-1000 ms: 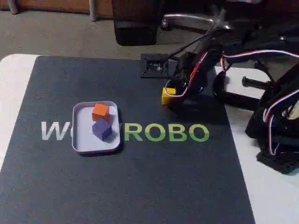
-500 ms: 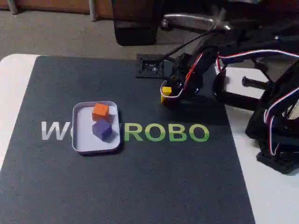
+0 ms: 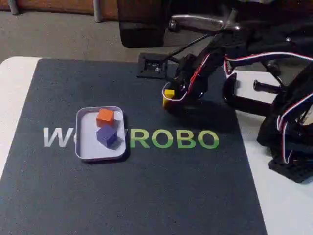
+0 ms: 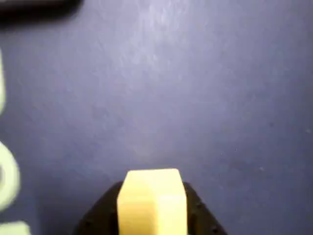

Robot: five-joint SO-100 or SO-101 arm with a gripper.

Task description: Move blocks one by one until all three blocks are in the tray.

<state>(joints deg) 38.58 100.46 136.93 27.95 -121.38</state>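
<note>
Yellow block [image 3: 168, 94] — farther left.

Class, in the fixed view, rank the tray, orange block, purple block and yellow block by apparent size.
1. tray, clearly largest.
2. purple block and orange block, alike; no ranking.
3. yellow block, looks smallest, but sits farther away and partly hidden by the gripper.

The mat [image 3: 146, 186] looks like matt, finely textured dark fabric (printed lettering), the tray [image 3: 83, 149] smooth pale painted metal, the yellow block [image 4: 152, 200] matt, and the tabletop [image 3: 12, 88] smooth white.
</note>
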